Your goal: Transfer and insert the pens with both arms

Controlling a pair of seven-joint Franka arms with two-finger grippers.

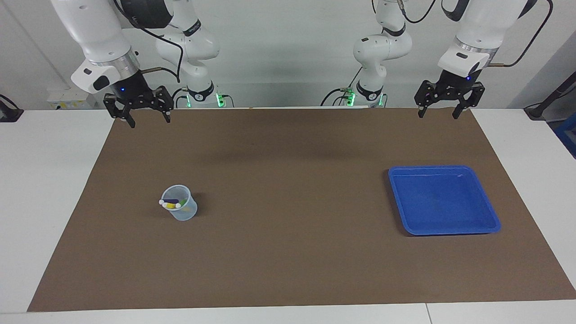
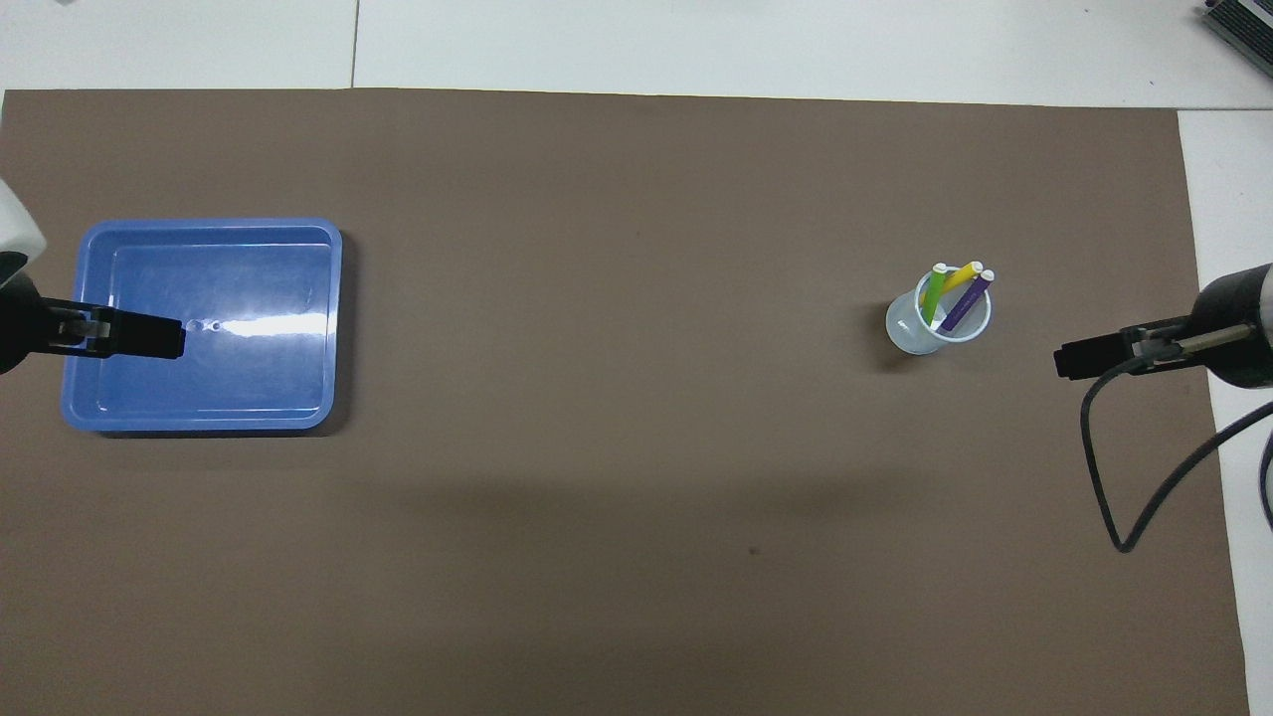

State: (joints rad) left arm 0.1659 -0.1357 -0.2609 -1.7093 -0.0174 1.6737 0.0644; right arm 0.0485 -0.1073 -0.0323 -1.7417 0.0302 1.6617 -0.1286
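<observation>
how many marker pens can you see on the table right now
3. The green pen, the yellow pen and the purple pen all stand tilted in the clear cup toward the right arm's end of the table. None seems hidden.

A brown mat (image 1: 288, 207) covers most of the white bench (image 1: 49, 180). On the mat, toward the left arm's end, lies a blue tray (image 1: 492, 215), shallow, with rounded corners. Toward the right arm's end, well apart from the tray, stands a clear cup (image 1: 185, 212), upright on the mat. Two smaller white arms (image 1: 382, 45) with green-lit bases stand at the robots' edge of the bench. A small dark speck (image 2: 754, 550) marks the mat nearer to the robots than the cup.
</observation>
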